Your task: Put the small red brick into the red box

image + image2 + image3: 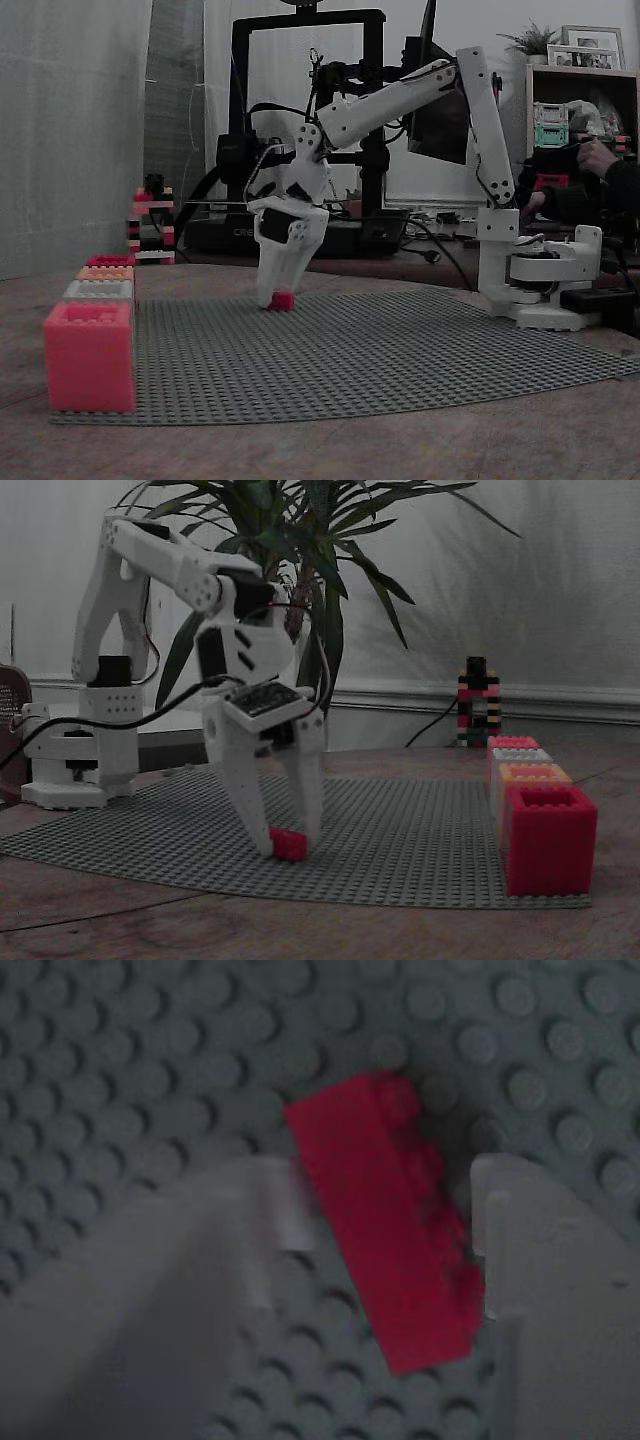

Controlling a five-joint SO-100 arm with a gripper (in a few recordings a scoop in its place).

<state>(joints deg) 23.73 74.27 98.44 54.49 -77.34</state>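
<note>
One small red brick (385,1222), low and oblong with studs, lies on the grey baseplate (420,830). Four boxes stand in a row, the red box (549,838) nearest at the right in a fixed view. The gripper (289,842) is closing, one finger on each side of the brick.

Hobby workshop inside a home. Black open-frame 3D printer (305,120) stands at 12 o'clock behind the wooden table (330,450), cables trailing around it. At 2 o'clock, wooden shelf unit (580,110) with framed pictures (590,45) and a small potted plant (530,42). Large green houseplant (300,570) before a white wall with baseboard (560,695).
</note>
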